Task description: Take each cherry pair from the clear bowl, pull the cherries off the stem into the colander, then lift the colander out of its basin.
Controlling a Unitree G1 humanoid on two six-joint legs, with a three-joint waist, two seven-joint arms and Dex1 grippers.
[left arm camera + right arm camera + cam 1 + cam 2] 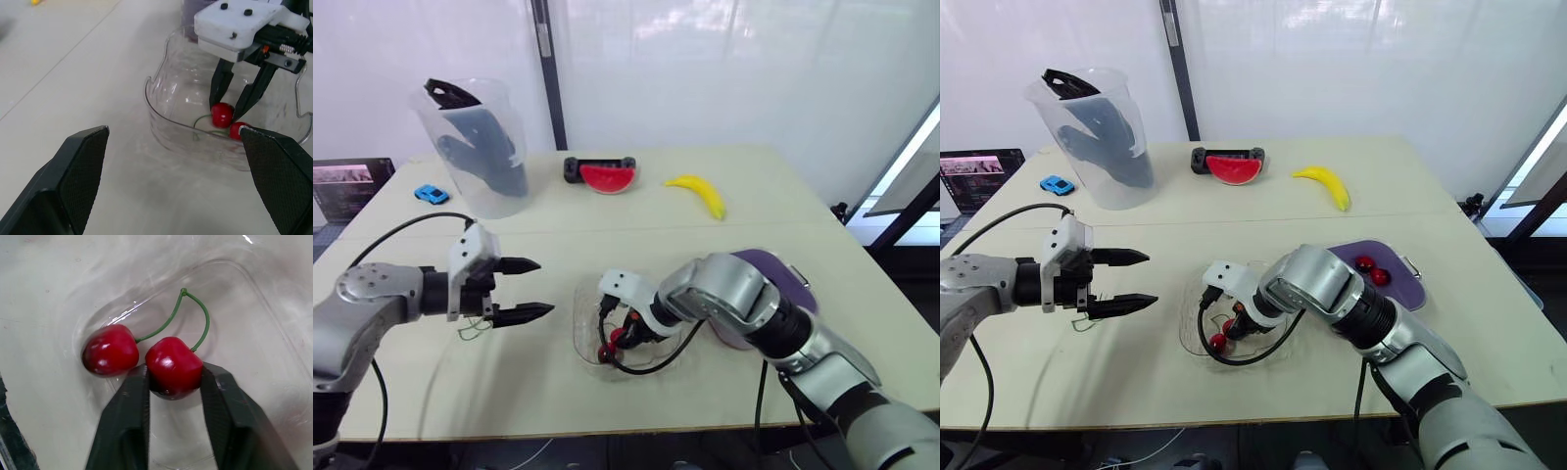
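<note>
The right gripper (173, 382) reaches down inside the one clear bowl (166, 132), its two black fingers (129, 421) pinched narrowly on a single red cherry (173, 363). That cherry is one of a pair: the second cherry (110, 350) lies free on the bowl floor just beside the gripper's fingertip, and one green forked stem (195, 308) arches beyond the fingertips and joins the two. I count two cherries in the bowl. The left gripper (544, 286) hovers above the table (754, 206), well out to the left of the bowl, its two fingers spread wide and holding nothing, pointing toward the right gripper. Under it on the tabletop lie a few thin green strands (1085, 323), seemingly bare stems. Behind the right arm, on the far side from the left gripper, sits the purple colander (1410, 286) with two loose cherries (1372, 270) in it, touching each other. Farther beyond both grippers, across the table, are one banana (701, 193), one watermelon slice (607, 177), one small blue toy car (432, 194) and one clear pitcher (475, 147) holding dark items.
</note>
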